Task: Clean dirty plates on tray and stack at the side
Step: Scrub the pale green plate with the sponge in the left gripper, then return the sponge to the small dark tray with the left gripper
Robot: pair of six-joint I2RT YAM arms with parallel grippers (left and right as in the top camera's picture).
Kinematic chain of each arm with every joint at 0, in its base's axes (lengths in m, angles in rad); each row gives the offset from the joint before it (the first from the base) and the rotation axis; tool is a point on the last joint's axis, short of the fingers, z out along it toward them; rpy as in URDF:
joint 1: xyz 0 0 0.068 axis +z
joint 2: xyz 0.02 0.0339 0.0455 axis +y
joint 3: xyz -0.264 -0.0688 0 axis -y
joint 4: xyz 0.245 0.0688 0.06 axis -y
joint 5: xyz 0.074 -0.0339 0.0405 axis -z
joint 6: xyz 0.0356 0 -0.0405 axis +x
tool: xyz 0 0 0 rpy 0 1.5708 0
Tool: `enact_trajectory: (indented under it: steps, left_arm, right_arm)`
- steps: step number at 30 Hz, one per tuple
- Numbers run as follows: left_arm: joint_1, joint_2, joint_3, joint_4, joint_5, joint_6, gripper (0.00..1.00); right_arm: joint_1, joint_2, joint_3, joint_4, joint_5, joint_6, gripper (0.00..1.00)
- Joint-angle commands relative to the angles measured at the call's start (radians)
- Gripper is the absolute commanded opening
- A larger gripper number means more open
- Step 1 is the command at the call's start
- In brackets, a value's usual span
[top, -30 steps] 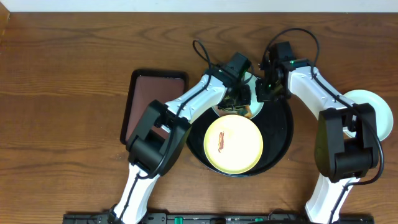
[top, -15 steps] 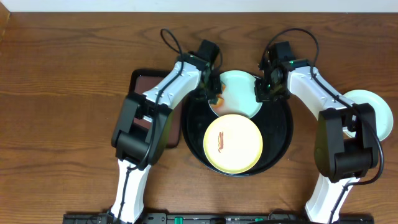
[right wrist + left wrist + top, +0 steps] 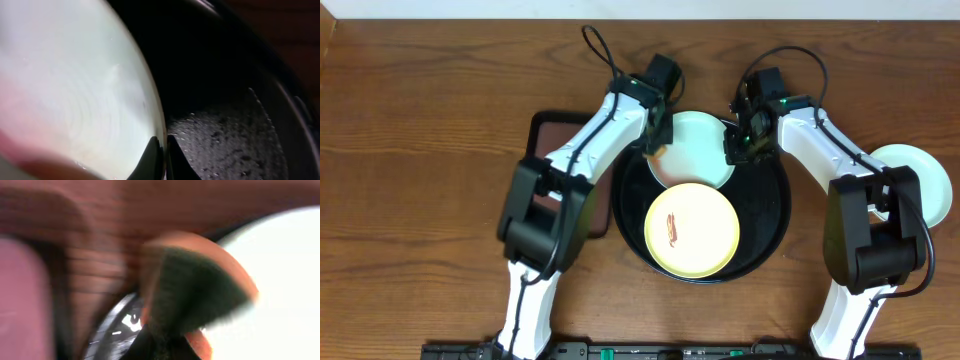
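Observation:
The round black tray [image 3: 766, 215] holds a pale yellow plate [image 3: 705, 240] with a red-brown smear at the front. A mint plate [image 3: 695, 148] sits behind it, tilted against the yellow one. My right gripper [image 3: 734, 150] is shut on the mint plate's right rim; its closed jaws [image 3: 162, 152] pinch the rim of the plate [image 3: 75, 85] over the tray floor [image 3: 225, 135]. My left gripper [image 3: 658, 150] is shut on an orange and dark green sponge [image 3: 195, 287] at the plate's left rim [image 3: 285, 280]. That view is blurred. A second mint plate [image 3: 932, 185] lies on the table at the right.
A smaller rectangular dark brown tray [image 3: 558, 150] lies left of the black tray, partly under my left arm. The table's back edge runs close behind both grippers. My right arm's elbow covers part of the plate on the right.
My left gripper has swept the sponge leftward across the back mint plate, from its middle to its left rim. The right gripper has kept its hold on the rim.

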Motion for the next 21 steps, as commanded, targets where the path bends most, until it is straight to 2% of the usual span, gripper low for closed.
enact_trajectory:
  steps: [1,8,13,17,21]
  left_arm:
    - [0.045,-0.126,0.027,-0.018,-0.069,0.016,0.07]
    - [0.145,-0.254,0.027,-0.167,0.040,0.017,0.07]
    - [0.227,-0.264,0.006,-0.314,0.062,0.022,0.07]
    - [0.261,-0.262,-0.103,-0.297,0.061,0.025,0.07]
    - [0.278,-0.262,-0.247,-0.218,0.061,0.037,0.07]
  right_arm:
    - [-0.006,-0.011,-0.010,-0.006,0.056,-0.004,0.01]
    - [-0.007,-0.011,-0.006,0.013,0.056,0.004,0.01]
    - [-0.007,-0.015,-0.003,0.066,0.056,0.012,0.01]
    - [-0.007,-0.024,-0.003,0.129,0.056,0.011,0.01]
    - [-0.005,-0.067,-0.003,0.208,0.055,-0.001,0.01]
